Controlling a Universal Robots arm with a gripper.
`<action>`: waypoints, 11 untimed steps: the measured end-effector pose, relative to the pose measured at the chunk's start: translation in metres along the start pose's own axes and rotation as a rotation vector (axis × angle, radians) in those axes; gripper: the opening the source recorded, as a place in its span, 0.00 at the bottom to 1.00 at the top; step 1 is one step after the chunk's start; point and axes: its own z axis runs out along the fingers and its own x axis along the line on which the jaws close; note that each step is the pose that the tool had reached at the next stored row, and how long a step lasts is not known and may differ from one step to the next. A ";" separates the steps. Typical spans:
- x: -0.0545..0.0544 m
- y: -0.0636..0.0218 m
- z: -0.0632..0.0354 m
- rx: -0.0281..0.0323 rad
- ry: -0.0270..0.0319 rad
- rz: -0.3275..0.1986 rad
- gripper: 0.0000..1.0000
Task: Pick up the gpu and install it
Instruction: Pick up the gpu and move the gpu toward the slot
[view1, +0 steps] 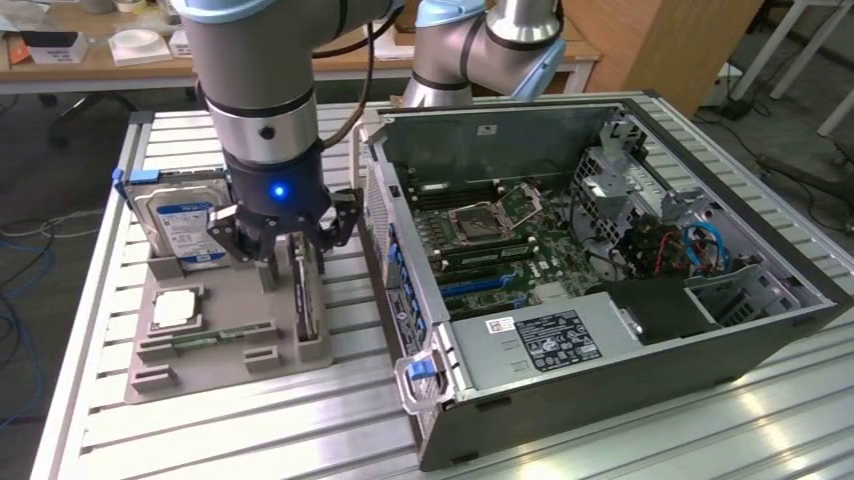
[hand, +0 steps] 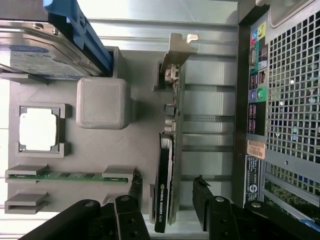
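One slatted metal table carries the scene, with wooden desks and loose floor cables in the room behind it. On the table lies one open computer case, its motherboard exposed. A white-and-black label sits on the power supply, its print too small to read. Two grey robot arms are up: the working arm over the tray, and a second arm behind the case. A blue light glows above the gripper. Beside the case, at the exterior view's left, sits one grey tray with four parts on it. The one hard drive wears a blue label. The one gpu stands on edge in the slot nearest the case, with white lettering on its black shroud that cannot be made out. There is one square processor chip and one green memory stick. The claw is released: its two black fingers straddle the gpu, with a gap showing on each side.
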 end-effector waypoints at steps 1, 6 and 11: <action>0.000 -0.0002 0.0018 0.0000 -0.0001 0.001 0.53; 0.000 -0.0015 0.0108 0.0001 -0.0003 0.005 0.53; 0.000 -0.0029 0.0196 0.0002 -0.0005 0.008 0.53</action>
